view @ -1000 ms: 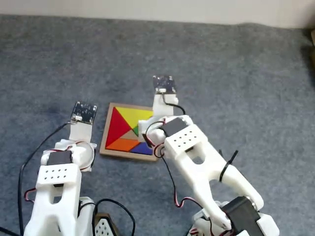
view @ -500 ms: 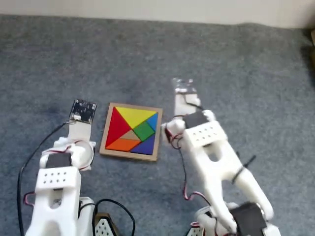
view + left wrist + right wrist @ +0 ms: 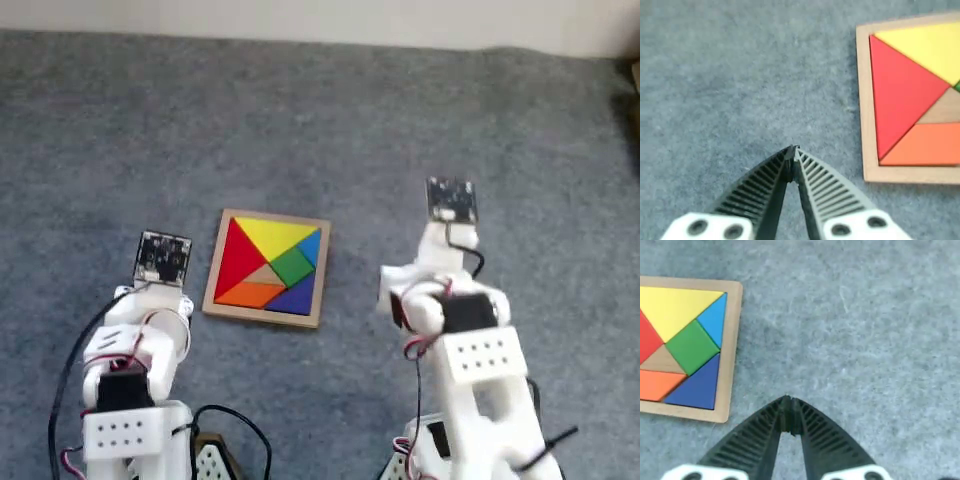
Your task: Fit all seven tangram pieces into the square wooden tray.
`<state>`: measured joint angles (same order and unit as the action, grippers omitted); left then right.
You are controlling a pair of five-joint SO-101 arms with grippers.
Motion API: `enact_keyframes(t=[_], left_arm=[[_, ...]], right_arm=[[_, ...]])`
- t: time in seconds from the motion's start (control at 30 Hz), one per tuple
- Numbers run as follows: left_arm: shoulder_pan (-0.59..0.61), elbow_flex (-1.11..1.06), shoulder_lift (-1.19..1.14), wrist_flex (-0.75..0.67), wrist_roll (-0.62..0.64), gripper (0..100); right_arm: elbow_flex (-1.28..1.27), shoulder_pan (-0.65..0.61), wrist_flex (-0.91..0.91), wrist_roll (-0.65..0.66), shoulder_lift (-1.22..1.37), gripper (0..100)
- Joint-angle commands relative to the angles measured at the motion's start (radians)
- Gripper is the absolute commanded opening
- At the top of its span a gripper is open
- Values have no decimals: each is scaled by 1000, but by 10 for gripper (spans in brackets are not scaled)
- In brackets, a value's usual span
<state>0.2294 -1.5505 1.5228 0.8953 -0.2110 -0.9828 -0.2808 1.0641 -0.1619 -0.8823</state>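
Tray [image 3: 262, 314] lies on the grey desk [image 3: 450, 120] between both arms in the high view, packed flush with seven coloured pieces [image 3: 292, 266]. Left wrist view: the left gripper [image 3: 792, 151] is pinched closed and empty, near the tray's left rim. Right wrist view: the right gripper [image 3: 788, 402] is likewise closed and empty, right of the tray.

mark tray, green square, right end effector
tray [image 3: 729, 350]: right wrist view, side rim.
green square [image 3: 692, 346]: right wrist view, its centre.
right end effector [image 3: 788, 402]: right wrist view, between the closed fingertips.
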Motion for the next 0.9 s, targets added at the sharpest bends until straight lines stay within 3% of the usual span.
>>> enact_keyframes(t=[0.0, 0.17, 0.87], left_arm=[[10, -19, 182, 100, 11, 24], [10, -48, 315, 166, 11, 24], [10, -56, 300, 175, 11, 27]], right_arm=[[-82, 25, -74, 37, -117, 5], [-209, 25, -99, 44, -248, 5], [-696, 27, -67, 44, -947, 5]])
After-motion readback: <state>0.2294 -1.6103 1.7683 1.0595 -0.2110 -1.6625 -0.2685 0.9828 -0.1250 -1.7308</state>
